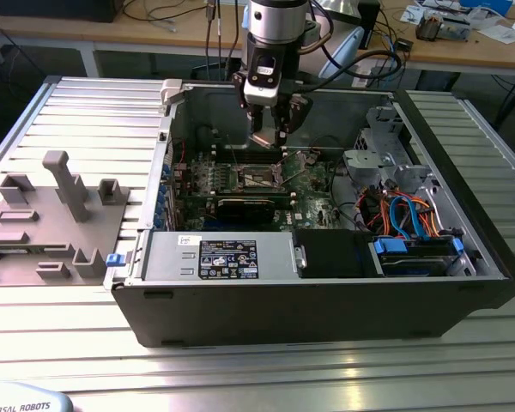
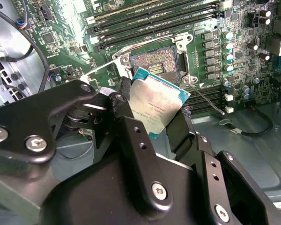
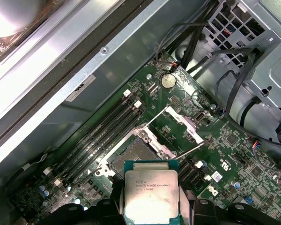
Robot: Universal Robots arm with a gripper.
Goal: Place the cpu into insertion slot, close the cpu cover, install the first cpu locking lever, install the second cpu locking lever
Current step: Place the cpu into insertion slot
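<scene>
Fingers [image 2: 124,108] closed onto 2 opposite edges of the cpu [image 2: 160,101], pinching it with the metal top facing the wrist cameras; the gripper [image 1: 270,129] hangs in air inside the open computer case [image 1: 463,257]. In the exterior view the cpu [image 1: 264,140] sits at the fingertips, with the insertion slot [image 1: 262,178] at 6 o'clock of it, clearly apart, chip not yet seated. The first wrist view has the cpu [image 3: 151,191] just short of the insertion slot [image 3: 133,152], with the cpu cover [image 3: 178,127] swung open beyond it and 1 locking lever [image 3: 189,150] standing free beside the slot. Risks, as I judge them: the chip looks tilted against the board in the second wrist view, so 1 corner could land first and bend contacts; a small offset would rest it on the slot's rim; the raised lever or the open cover could catch an edge or a finger. Hard to make out: the near part of the slot is covered by the chip, its underside and keying notches are unseen, and the second lever cannot be told from the memory slots [image 3: 105,129] and glare.
</scene>
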